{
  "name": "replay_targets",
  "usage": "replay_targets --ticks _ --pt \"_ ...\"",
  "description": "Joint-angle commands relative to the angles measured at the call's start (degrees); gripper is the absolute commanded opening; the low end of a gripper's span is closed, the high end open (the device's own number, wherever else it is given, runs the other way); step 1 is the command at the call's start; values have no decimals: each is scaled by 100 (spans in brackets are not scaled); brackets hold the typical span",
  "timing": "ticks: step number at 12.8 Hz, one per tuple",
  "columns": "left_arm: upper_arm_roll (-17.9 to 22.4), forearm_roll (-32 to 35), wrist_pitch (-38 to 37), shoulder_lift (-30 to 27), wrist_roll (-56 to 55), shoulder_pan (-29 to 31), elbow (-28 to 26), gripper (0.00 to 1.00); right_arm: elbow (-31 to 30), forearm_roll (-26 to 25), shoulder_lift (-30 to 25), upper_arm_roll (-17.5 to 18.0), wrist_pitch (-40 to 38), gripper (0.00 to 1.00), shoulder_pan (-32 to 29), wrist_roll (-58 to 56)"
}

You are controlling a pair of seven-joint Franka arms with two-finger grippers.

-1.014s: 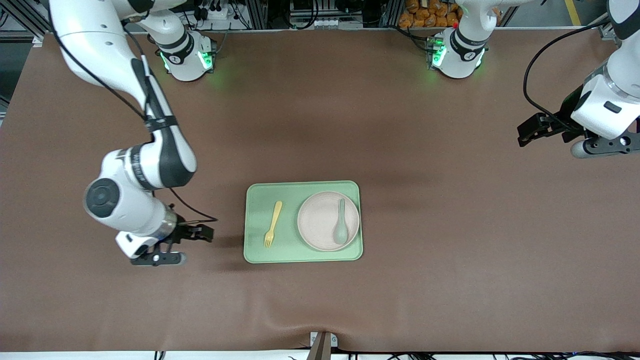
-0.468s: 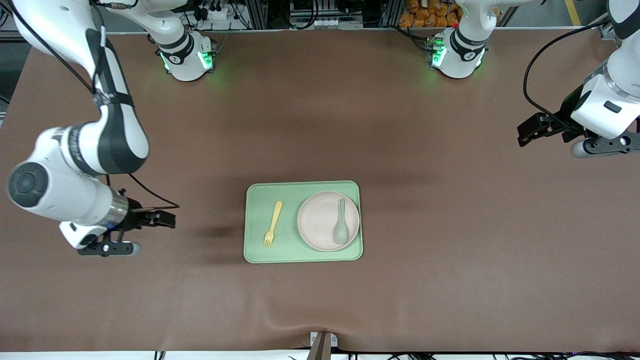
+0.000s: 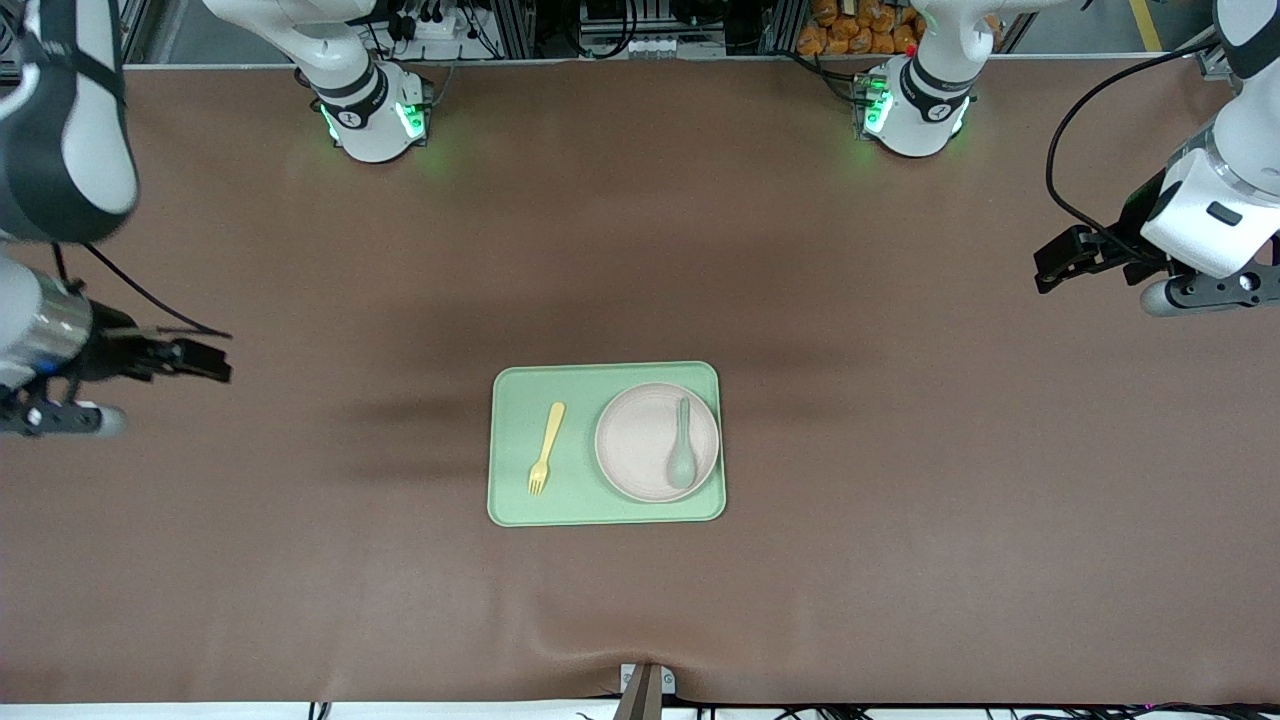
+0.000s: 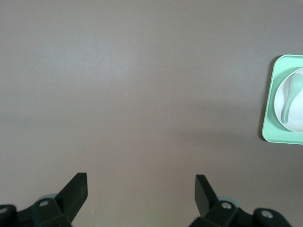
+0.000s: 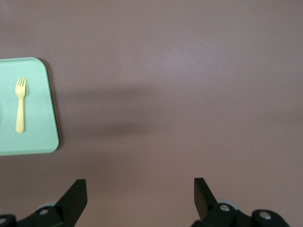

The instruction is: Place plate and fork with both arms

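Both tools gape wide and empty: right tool (image 3: 215, 360) and left tool (image 3: 1045, 270) hang over bare bench (image 3: 900, 560), well apart from the beige plate (image 3: 645, 445) and yellow fork (image 3: 546, 449).

Bare brown table (image 3: 640, 220) surrounds the green tray (image 3: 520, 500) on every side, so I can pass freely. Only the spoon (image 3: 683, 455) lying in the plate (image 3: 635, 450) crowds it.
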Motion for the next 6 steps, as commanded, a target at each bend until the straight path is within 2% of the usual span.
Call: replay_targets --ticks 1,4,6 --pt "-40 82 57 -74 -18 27 -85 100 -160 -138 -635 138 -603 100 -113 106" --pt "-40 82 57 -74 17 27 -85 100 -151 -94 -1004 269 -983 100 -113 658" --pt "-40 82 57 -65 17 27 -85 100 -151 -77 -1049 367 -1133 100 -156 801"
